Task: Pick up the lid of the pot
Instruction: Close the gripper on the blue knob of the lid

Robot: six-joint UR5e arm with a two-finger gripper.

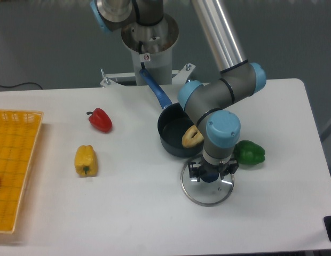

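A glass pot lid with a metal rim lies flat on the white table, in front of the dark blue pot. My gripper points straight down over the lid's centre, its fingers either side of the dark blue knob. The jaws look close around the knob, but I cannot tell whether they press on it. The lid still rests on the table. A yellowish item sits at the pot's right rim.
A green pepper lies just right of the gripper. A red pepper and a yellow pepper lie to the left. A yellow basket stands at the left edge. The pot's blue handle points back toward the arm base.
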